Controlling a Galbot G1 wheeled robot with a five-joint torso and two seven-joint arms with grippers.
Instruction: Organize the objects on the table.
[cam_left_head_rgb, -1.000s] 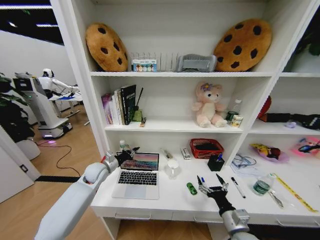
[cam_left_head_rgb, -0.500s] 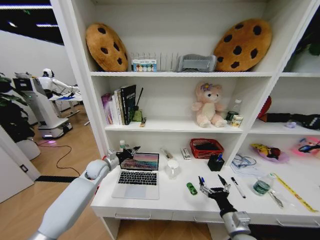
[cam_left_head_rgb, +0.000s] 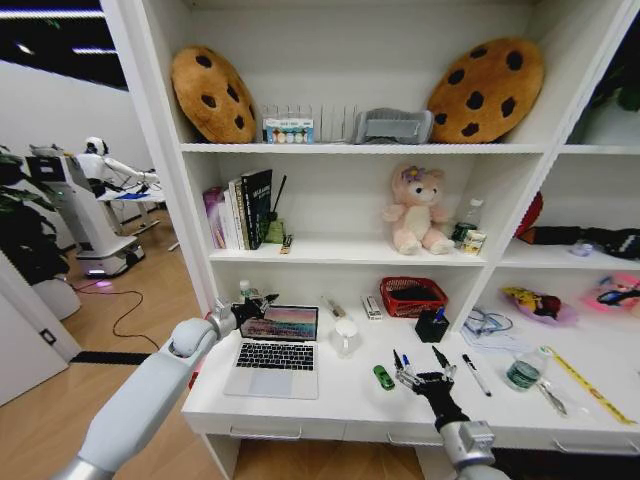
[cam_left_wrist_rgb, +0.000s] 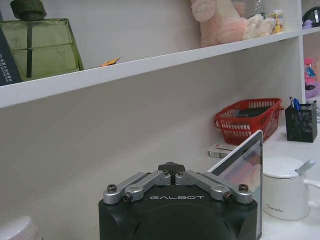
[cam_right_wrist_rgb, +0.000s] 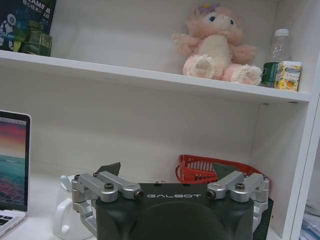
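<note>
Silver slim aluminium laptop (cam_left_head_rgb: 276, 352), one, stood open on the long white desk (cam_left_head_rgb: 330, 405); judged rigid, hinge delicate, best gripped at the lid's top edge. Left gripper (cam_left_head_rgb: 250, 309) at its 11 o'clock corner. Right gripper (cam_left_head_rgb: 421, 378) hovered spread; one tiny green item (cam_left_head_rgb: 383, 377) at its 9 o'clock, light.

Left wrist: gripper (cam_left_wrist_rgb: 176, 174) pressed together beside the screen.

Right wrist: gripper (cam_right_wrist_rgb: 167, 186) spread, empty.

Both arms are smooth, rounded, pale grey shells ending in silver metal wrist collars. Each hand, the left hand (cam_left_head_rgb: 262, 303) and the right hand (cam_left_head_rgb: 422, 378), is black with silver screwed finger linkages. White "GALBOT" lettering marks each black wrist housing.
</note>
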